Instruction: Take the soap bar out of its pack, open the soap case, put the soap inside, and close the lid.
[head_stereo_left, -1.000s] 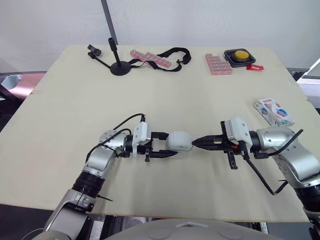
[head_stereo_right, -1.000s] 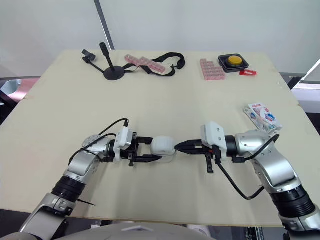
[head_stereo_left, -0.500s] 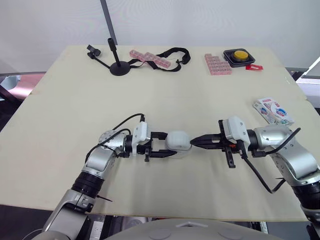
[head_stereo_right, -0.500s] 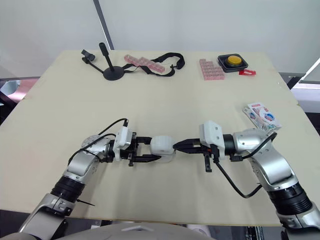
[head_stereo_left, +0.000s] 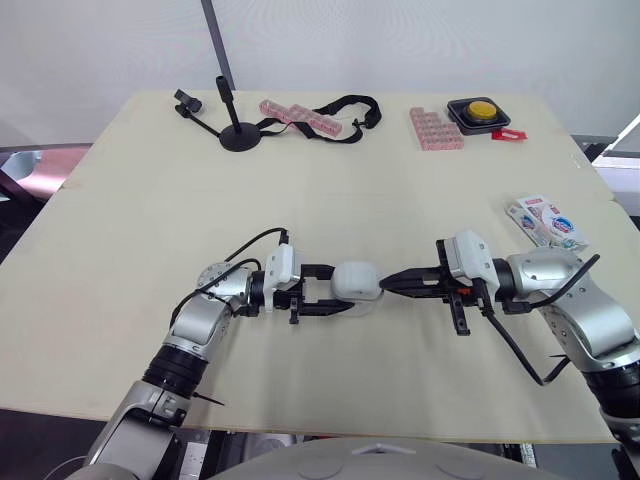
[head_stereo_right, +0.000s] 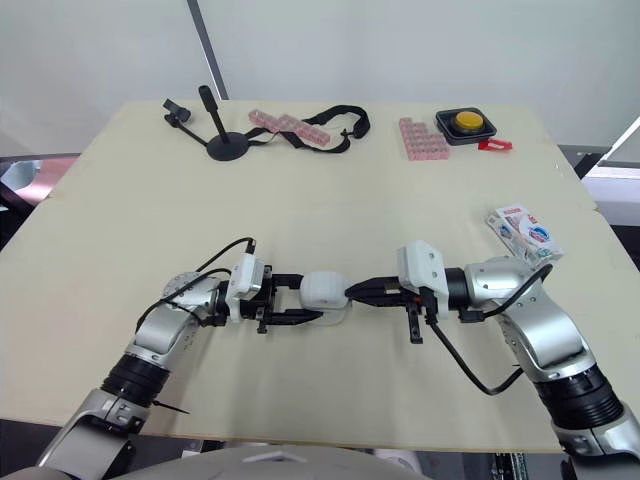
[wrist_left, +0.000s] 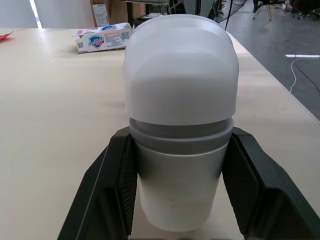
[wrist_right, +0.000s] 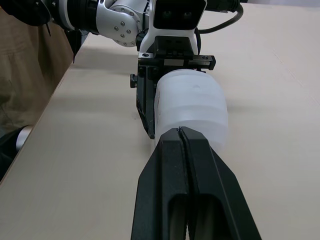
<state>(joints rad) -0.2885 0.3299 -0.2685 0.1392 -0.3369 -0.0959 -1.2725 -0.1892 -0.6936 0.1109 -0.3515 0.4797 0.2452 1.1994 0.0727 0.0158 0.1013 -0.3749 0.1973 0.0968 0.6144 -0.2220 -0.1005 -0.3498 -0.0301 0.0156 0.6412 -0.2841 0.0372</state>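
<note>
**Item 1, soap case** (head_stereo_left: 357, 282): I find it held upright, directly between my two tools. Its long axis runs up and down. One side faces the right tool and the other faces the left tool. A white lid sits on a greyer base, with a grey band showing where they meet.

**Item 2, left tool** (wrist_left: 180, 137): It is clamped on the soap case, one black finger along each long side of the base. The lid rises clear above both fingers.

**Item 3, right tool** (wrist_right: 180, 131): Its fingers are pressed together into one point and hold nothing. The point is at the case's side, touching it as far as I can tell.

**Item 4, soap pack** (head_stereo_left: 545, 221): It lies flat, well out past the right tool's wrist on the outer side, near the table's right edge.

**Item 5, open room:**
- Bare table surrounds both tools.
- On the near side, a band of bare table lies between them and the near edge.
- On the left tool's outer side, the table is open as far as the left edge.
- On the far side there is a wide bare stretch, then a row along the far edge, all well apart from the tools:
  - phone stand (head_stereo_left: 238, 136)
  - black strap (head_stereo_left: 350, 104)
  - pink pill organisers (head_stereo_left: 436, 129)
  - yellow push-button (head_stereo_left: 483, 109)
</note>
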